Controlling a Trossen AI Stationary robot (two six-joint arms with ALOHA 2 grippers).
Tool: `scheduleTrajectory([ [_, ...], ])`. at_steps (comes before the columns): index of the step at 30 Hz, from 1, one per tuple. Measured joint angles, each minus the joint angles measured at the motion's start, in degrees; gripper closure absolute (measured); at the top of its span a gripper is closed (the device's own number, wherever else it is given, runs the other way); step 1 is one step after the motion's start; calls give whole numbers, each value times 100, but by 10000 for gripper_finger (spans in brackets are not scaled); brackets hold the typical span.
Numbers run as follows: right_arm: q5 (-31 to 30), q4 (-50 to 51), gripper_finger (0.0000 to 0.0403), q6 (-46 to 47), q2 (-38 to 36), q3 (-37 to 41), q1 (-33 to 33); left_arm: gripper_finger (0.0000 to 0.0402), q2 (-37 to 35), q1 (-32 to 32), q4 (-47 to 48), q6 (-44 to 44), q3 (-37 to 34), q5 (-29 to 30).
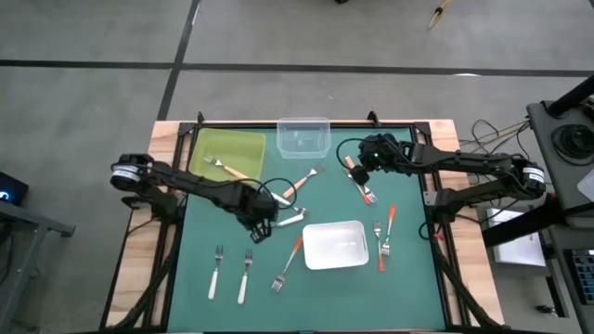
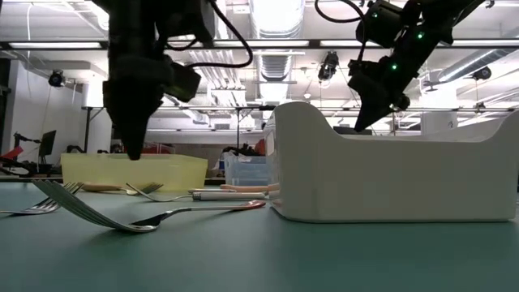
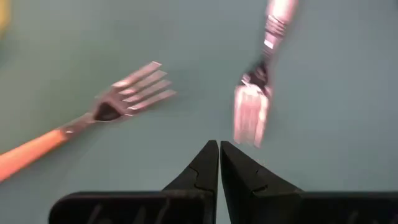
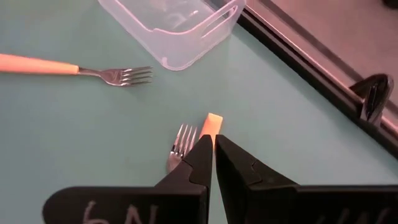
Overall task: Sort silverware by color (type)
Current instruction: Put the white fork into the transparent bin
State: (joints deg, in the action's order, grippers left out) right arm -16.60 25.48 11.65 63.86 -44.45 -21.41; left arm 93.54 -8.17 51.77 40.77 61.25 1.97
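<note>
Silverware: small forks, silver heads, plastic handles in white, tan, red-orange, scattered on green table. Nearest edge: two white forks, red-orange fork beside white tray. Mid-table, left gripper shut, empty, over a white-handled fork. Farther, right gripper shut, empty, above tan fork. Yellow tray holds one tan fork; clear tray farthest. Right wrist view alone shows handwritten "6N" on gripper base.

Robotics lab/workshop: open hall w/ exposed ceiling ducts, strip lights, concrete floor, cables beside green-topped rig table.
</note>
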Motion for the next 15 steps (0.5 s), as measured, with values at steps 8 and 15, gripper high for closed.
scheduleTrajectory([
  [8,2,-111,392,-815,-7,-3,0,401,0,-294,-842,-1113,0,256],
  [15,1,-305,392,-1068,-7,-11,0,369,51,-294,-1294,-1178,0,688],
])
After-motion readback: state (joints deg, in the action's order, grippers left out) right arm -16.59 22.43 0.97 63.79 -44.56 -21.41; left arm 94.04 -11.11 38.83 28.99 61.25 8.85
